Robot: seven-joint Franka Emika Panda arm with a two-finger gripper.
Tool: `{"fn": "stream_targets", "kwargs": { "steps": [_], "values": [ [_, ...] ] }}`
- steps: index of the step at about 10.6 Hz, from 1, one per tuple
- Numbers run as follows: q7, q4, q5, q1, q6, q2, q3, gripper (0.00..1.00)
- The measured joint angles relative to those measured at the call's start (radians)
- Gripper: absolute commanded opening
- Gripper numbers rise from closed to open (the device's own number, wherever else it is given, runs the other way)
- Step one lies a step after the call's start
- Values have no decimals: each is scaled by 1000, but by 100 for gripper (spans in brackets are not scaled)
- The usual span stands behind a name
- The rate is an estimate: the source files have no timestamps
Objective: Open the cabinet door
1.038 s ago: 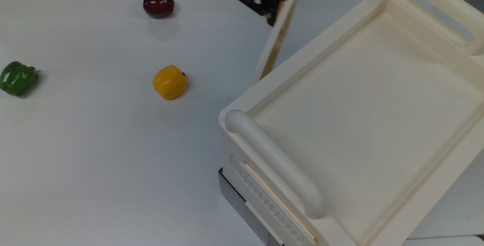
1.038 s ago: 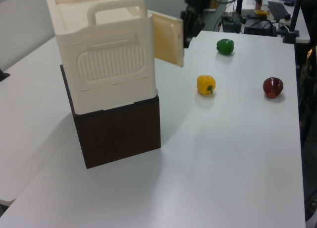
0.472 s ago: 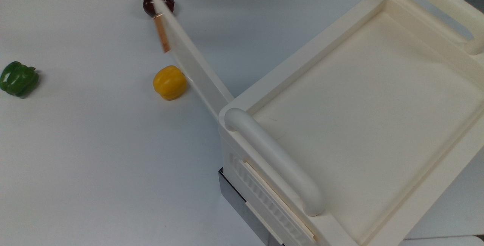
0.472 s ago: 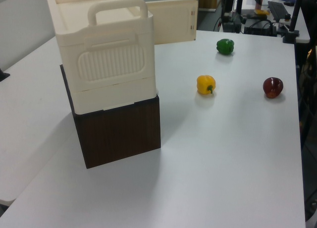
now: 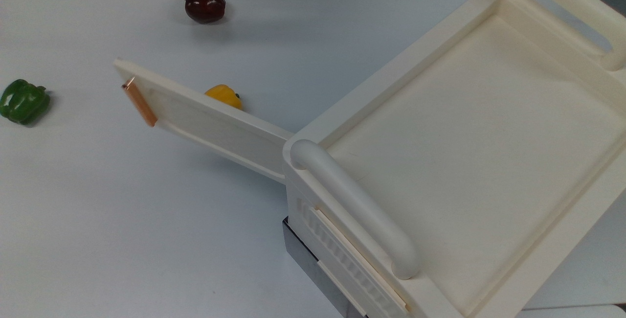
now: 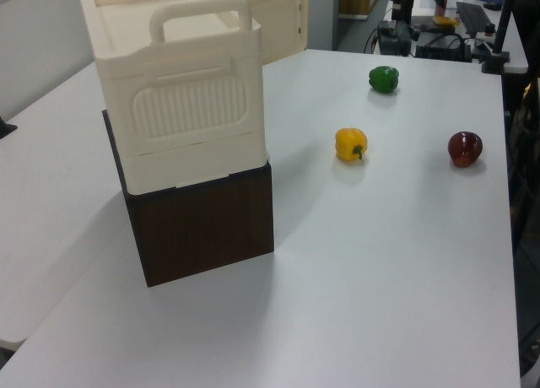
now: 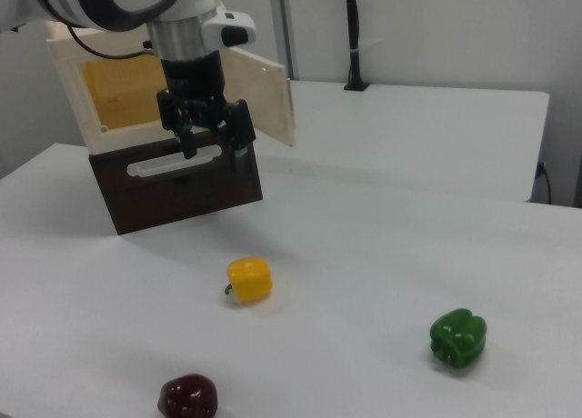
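The cabinet door [image 5: 205, 122] was swung wide over the tabletop [image 5: 122, 220], barring the lane beside the yellow pepper [image 5: 224, 95], which was partly hidden behind it in the top view. Open white surface was left around the green pepper [image 5: 23, 101] and the dark red apple [image 5: 204, 4], well apart. In the right view, the pincer [image 7: 212, 144] was held, fingers spread, before the cabinet's dark base [image 7: 182, 186].

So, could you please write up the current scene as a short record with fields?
cabinet door: swung wide open, copper handle strip at its free edge
cabinet: cream, on a dark brown base, yellowish interior exposed
gripper: in front of the cabinet in the right view, jaws open and holding nothing
yellow pepper: on the table, nearest the cabinet
green pepper: on the table
dark red apple: on the table
table: white
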State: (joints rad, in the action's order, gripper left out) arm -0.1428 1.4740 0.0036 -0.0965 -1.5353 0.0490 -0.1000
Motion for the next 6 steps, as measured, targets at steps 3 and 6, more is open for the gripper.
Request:
{"fn": "stream_targets", "kwargs": {
  "steps": [3,6],
  "values": [
    [-11,2,-1,-5,1,-1,-5,100],
    [-84,5,-1,-8,1,1,-8,100]
  ]
}}
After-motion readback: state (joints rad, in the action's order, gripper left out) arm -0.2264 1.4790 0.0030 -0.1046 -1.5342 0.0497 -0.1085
